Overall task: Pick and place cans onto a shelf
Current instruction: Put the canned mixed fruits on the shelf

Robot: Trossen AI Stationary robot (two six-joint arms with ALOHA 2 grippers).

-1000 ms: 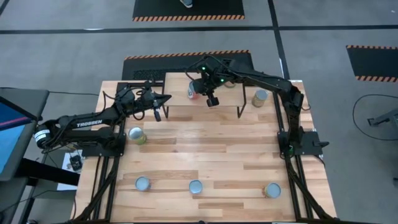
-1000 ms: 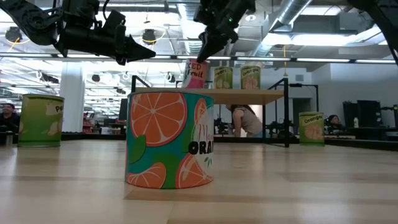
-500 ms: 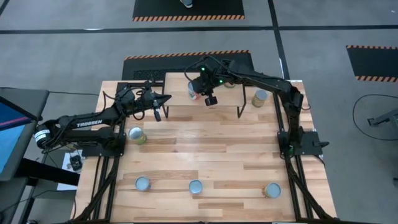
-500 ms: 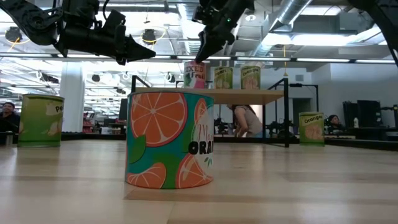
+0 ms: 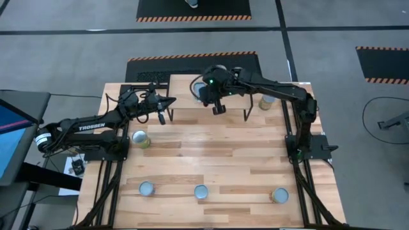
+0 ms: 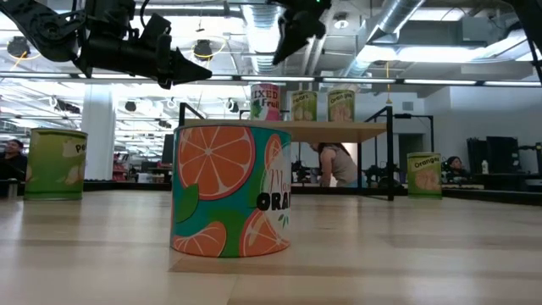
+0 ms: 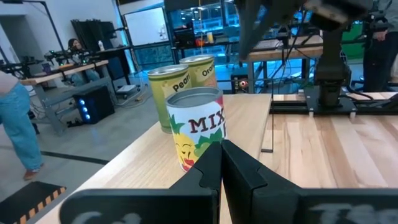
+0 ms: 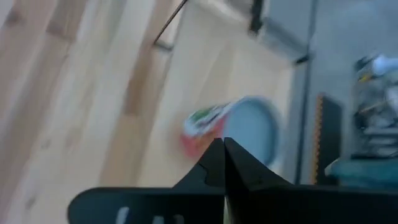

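The Mixed Fruit can (image 6: 266,102) stands upright on the shelf (image 6: 288,130) near its left end, with a Pears can (image 6: 303,105) and an Orange can (image 6: 341,105) on the shelf behind it. My right gripper (image 6: 282,51) is shut and empty, up in the air above the Mixed Fruit can, which shows below its fingers in the right wrist view (image 8: 239,127). My left gripper (image 5: 169,101) is shut and empty, held level in the air at the shelf's left end, pointing at the Mixed Fruit can (image 7: 196,127).
A large Orange can (image 6: 230,188) stands on the table near the front middle, with two more cans (image 5: 146,188) (image 5: 279,195) along the near edge. A Pears can (image 5: 140,138) stands at the left. Another Orange can (image 6: 423,175) stands right of the shelf.
My right gripper has gone up, away from the Mixed Fruit can's top. The can leaned to one side on the shelf a second ago and now stands upright on its base.
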